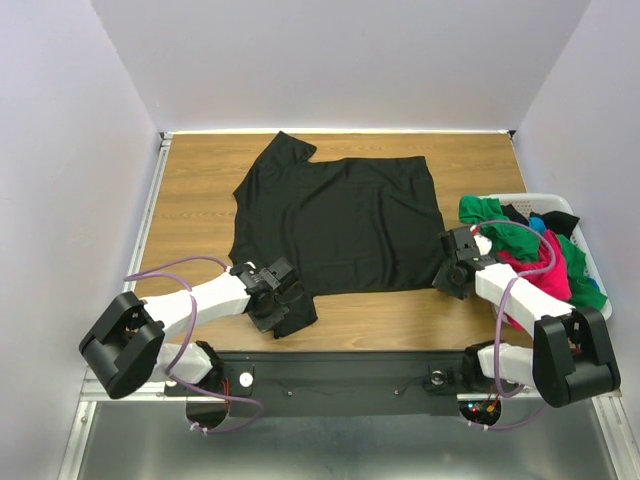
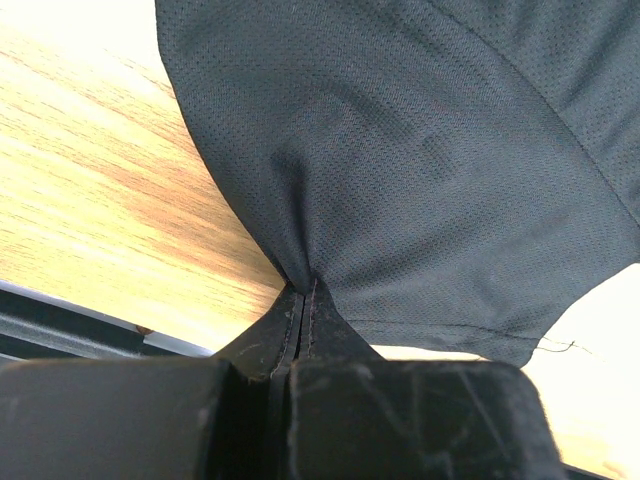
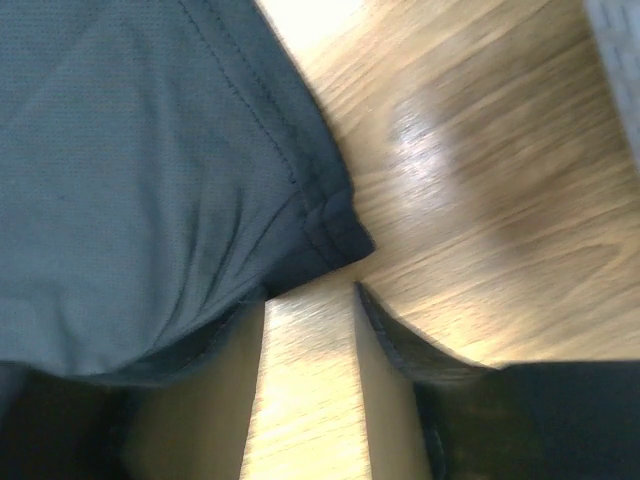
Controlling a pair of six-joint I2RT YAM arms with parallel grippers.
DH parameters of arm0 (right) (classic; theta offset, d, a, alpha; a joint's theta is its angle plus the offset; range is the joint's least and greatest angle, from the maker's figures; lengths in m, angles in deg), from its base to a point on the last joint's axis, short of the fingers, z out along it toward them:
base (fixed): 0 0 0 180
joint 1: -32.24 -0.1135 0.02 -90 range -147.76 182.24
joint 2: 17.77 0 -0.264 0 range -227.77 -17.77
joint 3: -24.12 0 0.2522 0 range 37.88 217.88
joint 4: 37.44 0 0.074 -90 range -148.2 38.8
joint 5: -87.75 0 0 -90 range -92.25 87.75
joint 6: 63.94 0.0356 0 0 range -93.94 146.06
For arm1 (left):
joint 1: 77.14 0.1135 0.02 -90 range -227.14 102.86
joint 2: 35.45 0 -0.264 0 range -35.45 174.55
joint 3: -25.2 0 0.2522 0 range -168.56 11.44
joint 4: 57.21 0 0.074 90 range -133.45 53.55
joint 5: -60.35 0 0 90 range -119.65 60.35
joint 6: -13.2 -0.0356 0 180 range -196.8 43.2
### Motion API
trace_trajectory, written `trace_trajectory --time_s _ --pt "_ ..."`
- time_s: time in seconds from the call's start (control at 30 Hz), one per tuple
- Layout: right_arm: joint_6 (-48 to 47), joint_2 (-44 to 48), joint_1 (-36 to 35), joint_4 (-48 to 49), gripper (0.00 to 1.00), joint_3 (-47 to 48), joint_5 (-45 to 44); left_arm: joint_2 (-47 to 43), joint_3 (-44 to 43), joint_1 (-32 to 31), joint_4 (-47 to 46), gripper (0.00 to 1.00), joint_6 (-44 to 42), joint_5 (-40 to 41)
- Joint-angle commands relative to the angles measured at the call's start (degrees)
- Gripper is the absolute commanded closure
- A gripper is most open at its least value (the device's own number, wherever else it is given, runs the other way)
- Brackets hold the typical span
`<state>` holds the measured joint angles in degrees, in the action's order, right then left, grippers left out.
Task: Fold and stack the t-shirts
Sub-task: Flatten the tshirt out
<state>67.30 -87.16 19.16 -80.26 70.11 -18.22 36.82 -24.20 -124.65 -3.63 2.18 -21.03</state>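
Top external view, nearest to me: my left hand (image 1: 272, 292) is clamped tight on the near left end of the big black shirt (image 1: 340, 220), probably a sleeve. The left wrist view shows that cloth pinched into a pleat between the closed jaws. My right hand (image 1: 455, 262) sits at the near right corner of the same shirt. On the right wrist view its jaws stand partly apart with bare bench (image 1: 200, 190) showing between them and the hem corner lying at the mouth, so I judge nothing is gripped there yet. Beyond the hands the shirt lies spread flat across the middle of the bench, one sleeve pointing to the far edge, with no fold that I can see. I read this as the very start: no shirt folded, no stack begun. At the right side of the bench the white basket (image 1: 545, 197) holds the rest in a crumpled heap: a green shirt (image 1: 505, 235), a pink shirt (image 1: 545, 280), a scrap of blue shirt (image 1: 540, 224) and a second black shirt (image 1: 560, 222), some spilling over the rim. All of those are left to do.
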Motion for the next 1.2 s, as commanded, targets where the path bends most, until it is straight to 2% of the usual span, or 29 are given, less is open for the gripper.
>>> trace_trajectory --time_s 0.0,0.13,0.2,0.23,0.27,0.53,0.8,0.9,0.97,1.07,1.17 --pt "1.0 -0.7 0.3 2.4 0.64 -1.6 -0.4 -0.9 0.7 0.3 1.4 1.0 1.1 1.4" --pt "0.6 0.4 0.3 2.4 0.8 -1.4 0.8 -1.7 -0.3 0.7 1.7 1.0 1.3 1.9" --pt "0.2 1.3 0.3 2.4 0.83 -1.4 1.7 -2.1 -0.8 0.8 1.6 1.0 1.3 2.1" --pt "0.1 2.2 0.4 2.3 0.94 -1.2 1.9 -2.3 -1.1 0.9 1.6 1.0 1.3 2.3" --pt "-0.2 2.6 0.3 2.3 0.99 -0.8 2.1 -2.6 -1.5 1.1 1.2 1.0 1.1 2.3" --pt "-1.9 3.4 0.3 2.3 1.0 3.0 4.5 -1.1 -6.8 3.0 0.6 1.0 -3.1 2.9" --pt "-3.4 2.2 0.3 1.7 0.99 5.9 4.5 -3.1 -12.2 9.0 -2.0 1.0 -9.1 4.0" --pt "-1.2 3.1 0.3 1.6 0.84 3.2 1.1 -2.1 -13.0 9.0 -1.8 1.0 -10.2 4.4" --pt "-0.9 2.8 0.3 1.5 0.82 3.0 -0.1 -1.6 -12.4 9.0 -1.4 1.0 -10.3 4.2" --pt "-0.6 0.9 0.3 1.4 0.65 3.3 -1.3 -1.9 -10.5 9.0 -2.5 1.0 -10.3 2.6" --pt "0.6 -1.6 0.3 1.4 0.64 3.1 -4.0 -3.3 -8.1 8.9 -3.5 1.0 -9.8 1.8"
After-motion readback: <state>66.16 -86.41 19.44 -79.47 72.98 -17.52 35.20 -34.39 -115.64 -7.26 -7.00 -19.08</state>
